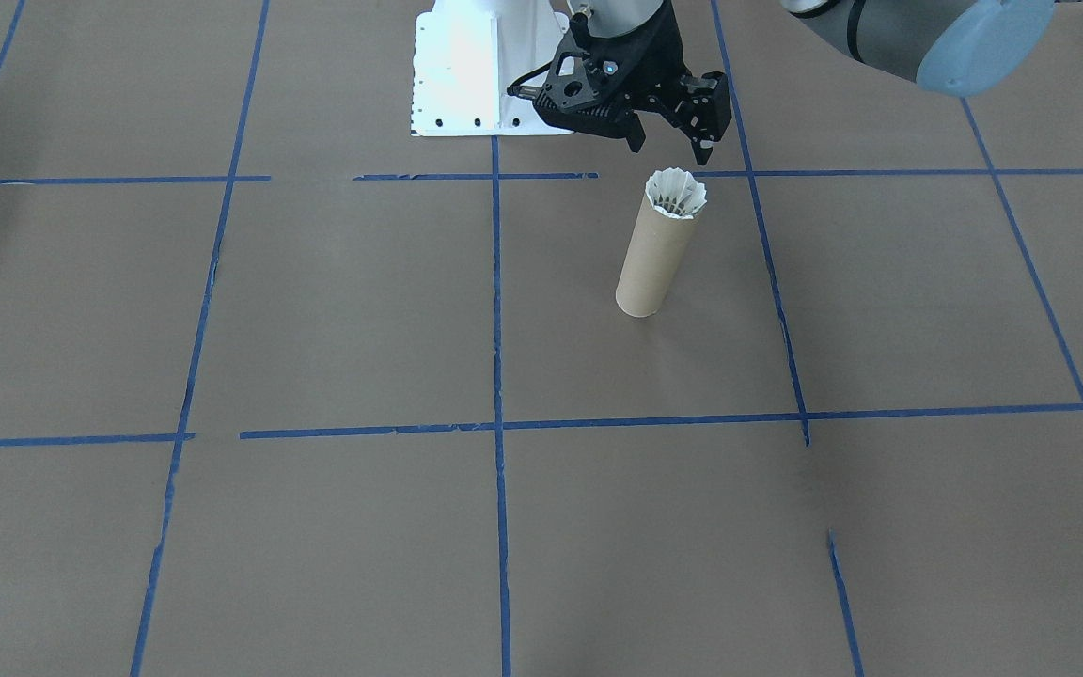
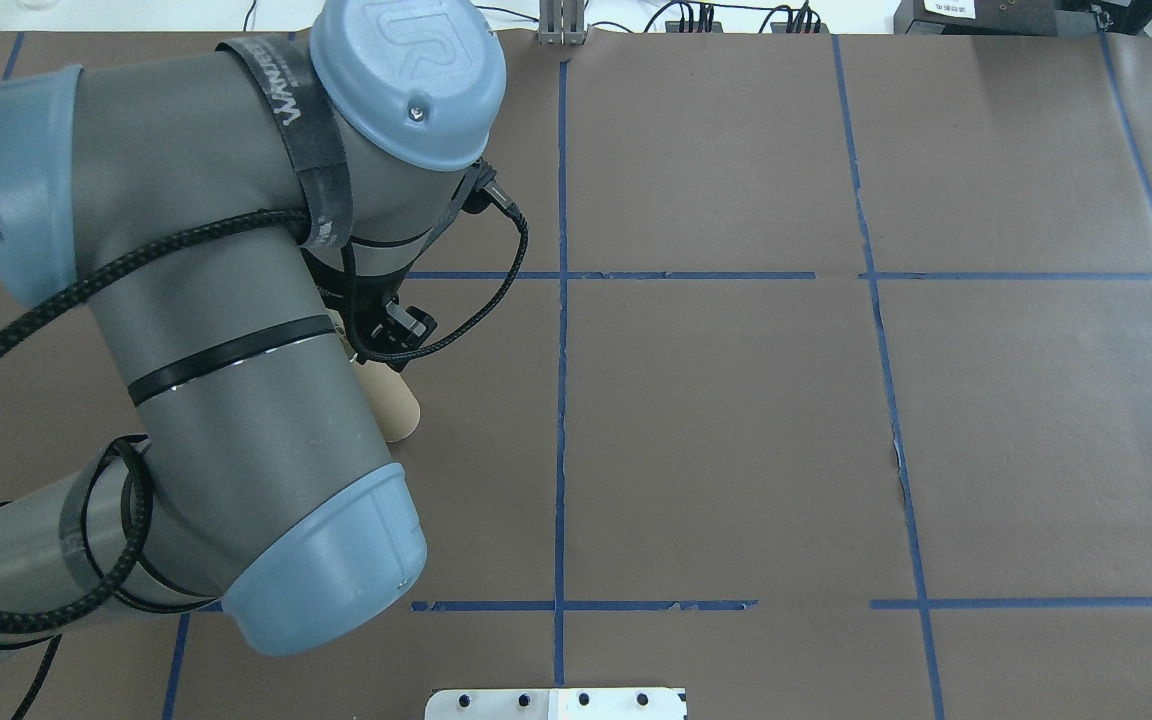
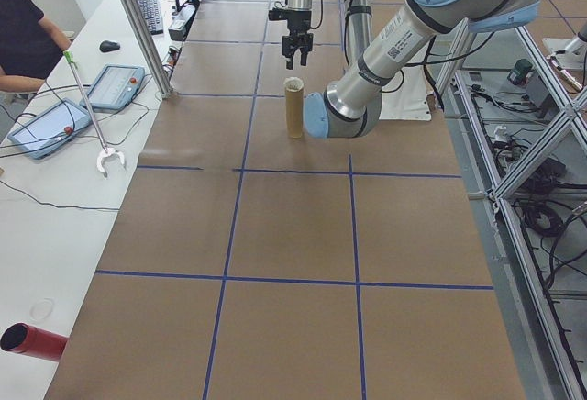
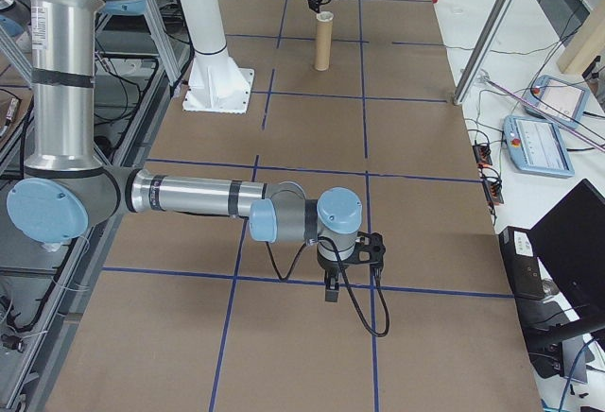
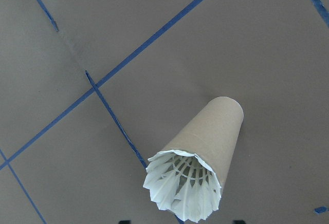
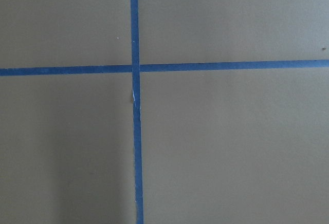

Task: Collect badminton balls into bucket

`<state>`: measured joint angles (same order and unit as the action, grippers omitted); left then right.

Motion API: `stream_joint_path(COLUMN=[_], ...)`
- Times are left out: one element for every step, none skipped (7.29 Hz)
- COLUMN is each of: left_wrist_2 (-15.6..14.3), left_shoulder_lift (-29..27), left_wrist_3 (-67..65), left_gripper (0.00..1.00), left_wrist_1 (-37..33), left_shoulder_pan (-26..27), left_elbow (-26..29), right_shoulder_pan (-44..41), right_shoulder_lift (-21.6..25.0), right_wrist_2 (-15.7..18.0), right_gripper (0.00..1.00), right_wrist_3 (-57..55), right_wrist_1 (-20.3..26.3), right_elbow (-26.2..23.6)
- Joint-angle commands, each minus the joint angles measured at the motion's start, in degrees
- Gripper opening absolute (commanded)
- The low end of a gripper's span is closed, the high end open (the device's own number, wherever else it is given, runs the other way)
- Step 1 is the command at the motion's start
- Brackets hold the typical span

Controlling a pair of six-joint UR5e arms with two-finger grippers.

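Front-facing view shows the left claw [image 1: 668, 143] hanging just above and slightly behind the mouth of the bucket [image 1: 654, 254], its two fingers spread apart with nothing between them. The bucket stands upright on the tabletop [image 1: 316, 310], its long axis vertical, so it lies just below the claw. The shuttlecock [image 1: 676, 193] sits in the open top of the tube, cork end down and out of sight, with the white feather skirt flaring just above the rim. From the left wrist view the same skirt [image 5: 182, 185] fills the tube mouth [image 5: 205, 142], low in the frame.

The right claw [image 4: 333, 284] is well apart from all this, low over a tape crossing at the far end of the tabletop; it shows only in the side view, so I cannot tell whether it is open or closed. The left arm is plainly the nearer one.

Judging by this, the single shuttlecock is lodged at the rim rather than fully dropped inside. Any further move would be one to the side as well as down, and a sideways nudge could tip the tall, narrow tube.
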<state>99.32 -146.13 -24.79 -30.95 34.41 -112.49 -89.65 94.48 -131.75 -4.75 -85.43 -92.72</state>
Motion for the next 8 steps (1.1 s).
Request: stream_joint_path(left_wrist_2=[0.0, -0.1, -0.1, 0.0, 0.1, 0.2, 3.1, 5.9], left_shoulder_lift=[0.1, 0.1, 0.3, 1.4, 3.4, 6.6, 10.7, 16.3], left_wrist_3=[0.0, 0.0, 0.1, 0.9, 2.8, 4.6, 5.2, 5.6], left_gripper=[1.0, 1.0, 1.0, 1.0, 1.0, 1.0, 1.0, 1.0], left_wrist_1=[-0.2, -1.0, -3.6, -7.2, -11.4, -17.1, -22.4, -30.1], left_shoulder_pan=[0.1, 0.7, 3.6, 7.4, 9.9, 12.4, 13.4, 15.7], left_elbow=[-1.1, -2.3, -2.8, -2.8, -2.8, -2.9, -2.8, -2.6], right_shoulder_pan=[0.0, 0.0, 0.0, 0.0, 0.0, 0.0, 0.0, 0.0], right_shoulder_lift=[0.0, 0.0, 0.0, 0.0, 0.0, 0.0, 0.0, 0.0], right_wrist_2=[0.0, 0.0, 0.0, 0.0, 0.0, 0.0, 0.0, 0.0], right_gripper=[1.0, 1.0, 1.0, 1.0, 1.0, 1.0, 1.0, 1.0], right_wrist_3=[0.0, 0.0, 0.0, 0.0, 0.0, 0.0, 0.0, 0.0], right_wrist_1=[0.0, 0.0, 0.0, 0.0, 0.0, 0.0, 0.0, 0.0], right_elbow=[0.0, 0.0, 0.0, 0.0, 0.0, 0.0, 0.0, 0.0])
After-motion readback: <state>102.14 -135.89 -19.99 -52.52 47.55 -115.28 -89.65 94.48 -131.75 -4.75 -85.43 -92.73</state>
